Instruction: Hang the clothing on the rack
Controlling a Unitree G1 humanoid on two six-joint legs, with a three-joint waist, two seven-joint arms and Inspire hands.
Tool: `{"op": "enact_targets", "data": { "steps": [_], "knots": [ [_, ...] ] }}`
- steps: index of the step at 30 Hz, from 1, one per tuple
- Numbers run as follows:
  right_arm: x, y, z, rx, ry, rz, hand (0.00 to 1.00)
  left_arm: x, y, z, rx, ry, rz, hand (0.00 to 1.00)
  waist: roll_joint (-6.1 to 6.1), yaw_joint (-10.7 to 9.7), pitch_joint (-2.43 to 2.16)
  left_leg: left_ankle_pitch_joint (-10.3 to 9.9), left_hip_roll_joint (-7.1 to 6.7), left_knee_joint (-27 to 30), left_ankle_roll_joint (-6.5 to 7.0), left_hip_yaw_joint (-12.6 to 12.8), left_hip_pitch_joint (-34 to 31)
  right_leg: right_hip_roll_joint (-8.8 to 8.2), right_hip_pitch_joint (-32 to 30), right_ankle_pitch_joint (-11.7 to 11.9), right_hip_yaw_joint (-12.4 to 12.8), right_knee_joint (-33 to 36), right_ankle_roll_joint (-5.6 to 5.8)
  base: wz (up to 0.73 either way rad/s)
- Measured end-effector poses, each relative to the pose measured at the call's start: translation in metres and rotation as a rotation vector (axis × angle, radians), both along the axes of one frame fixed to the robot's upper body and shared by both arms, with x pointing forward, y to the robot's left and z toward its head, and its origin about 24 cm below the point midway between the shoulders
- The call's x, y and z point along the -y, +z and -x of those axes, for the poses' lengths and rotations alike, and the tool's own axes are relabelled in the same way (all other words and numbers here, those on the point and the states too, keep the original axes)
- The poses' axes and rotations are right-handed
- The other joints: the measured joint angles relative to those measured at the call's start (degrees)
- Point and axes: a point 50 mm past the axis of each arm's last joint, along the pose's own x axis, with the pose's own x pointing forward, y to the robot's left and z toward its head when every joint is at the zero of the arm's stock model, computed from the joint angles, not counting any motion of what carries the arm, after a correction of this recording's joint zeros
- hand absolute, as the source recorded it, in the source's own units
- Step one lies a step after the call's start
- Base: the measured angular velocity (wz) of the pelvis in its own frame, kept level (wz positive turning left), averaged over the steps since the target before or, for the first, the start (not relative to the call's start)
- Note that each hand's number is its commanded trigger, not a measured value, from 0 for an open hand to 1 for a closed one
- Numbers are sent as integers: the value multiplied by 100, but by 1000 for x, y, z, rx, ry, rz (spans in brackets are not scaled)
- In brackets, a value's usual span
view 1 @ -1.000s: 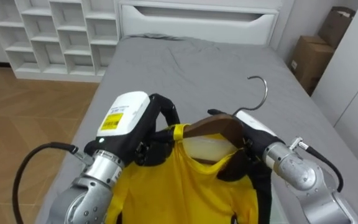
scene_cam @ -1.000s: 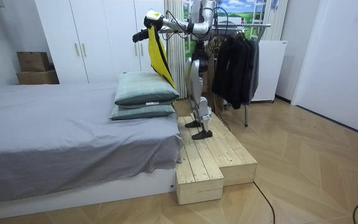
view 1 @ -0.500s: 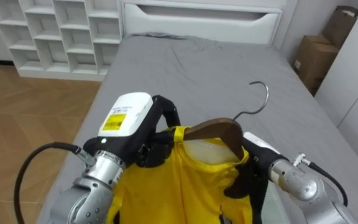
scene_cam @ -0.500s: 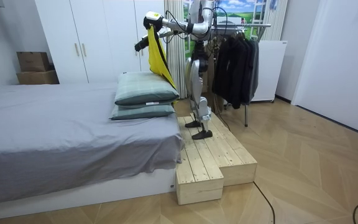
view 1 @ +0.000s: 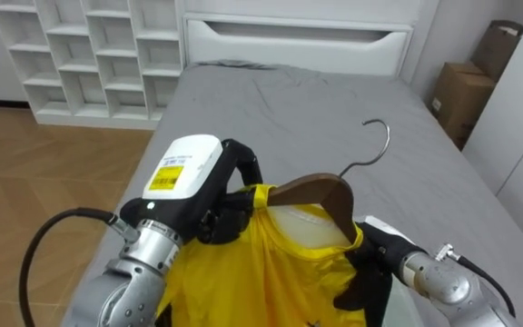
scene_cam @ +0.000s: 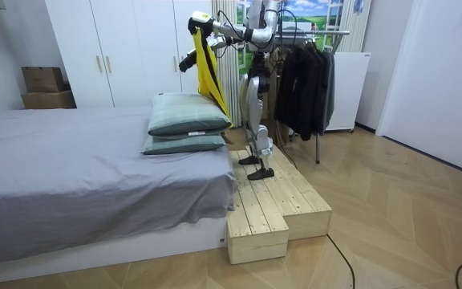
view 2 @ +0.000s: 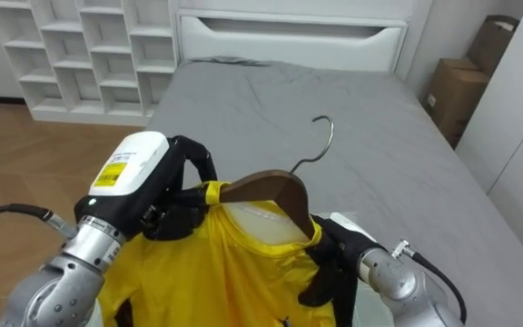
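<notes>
The shirt point(view 1: 271, 272) is bright yellow with black parts, on a dark brown hanger point(view 1: 311, 193) with a silvery hook point(view 1: 377, 145). The left hand point(view 1: 209, 195) is black, its back white with a yellow label; the right hand point(view 1: 375, 256) is black and white. The bed point(view 1: 307, 109) is plain grey with a white headboard point(view 1: 298, 41) at its far end, the shelves point(view 1: 89, 54) on the left white, the floor point(view 1: 34, 173) warm brown wood, the box point(view 1: 461, 86) on the right cardboard brown

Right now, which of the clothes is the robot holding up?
The yellow shirt, on a wooden hanger gripped by the left hand. The dark clothes hang on the rack behind it; the right hand is lower, beside the shirt.
</notes>
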Motion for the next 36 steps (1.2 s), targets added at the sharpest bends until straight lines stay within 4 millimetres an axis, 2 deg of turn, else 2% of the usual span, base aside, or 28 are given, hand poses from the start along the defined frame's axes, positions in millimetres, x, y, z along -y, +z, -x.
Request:
{"op": "enact_targets", "data": {
  "steps": [9,10,11,12,14,26,36],
  "knots": [
    [0,-1,0,0,-5,1,1,-1,3,1,15,-4,-9,100,1,2,2,0,3,-34,0,13,21,7,1,0,0,-9,0,0],
    [0,-1,0,0,-6,1,19,-1,3,1,15,-4,-9,100,1,2,3,0,3,-40,0,13,20,7,-3,0,1,-11,0,0],
    [0,-1,0,1,-6,1,59,-1,3,1,15,-4,-9,100,1,3,4,0,4,-42,0,14,19,8,-6,0,3,-14,0,0],
    [0,-1,0,1,-6,1,82,-1,3,1,15,-4,-9,100,1,3,5,0,4,-42,0,14,19,8,-6,0,4,-16,0,0],
    [0,-1,0,6,-9,2,100,-1,4,1,17,-5,-9,100,3,4,8,-1,4,-43,0,14,19,9,-7,0,7,-19,0,0],
    [1,0,0,9,-12,3,100,-1,4,1,18,-6,-8,100,36,-12,53,-1,9,-96,-1,38,32,21,-21,-1,29,-29,1,0],
    [1,0,0,16,-19,-7,100,-1,4,1,23,-3,-4,100,47,-10,65,-1,9,-108,-1,34,32,19,-27,-1,23,-40,1,0]
  ]
}}
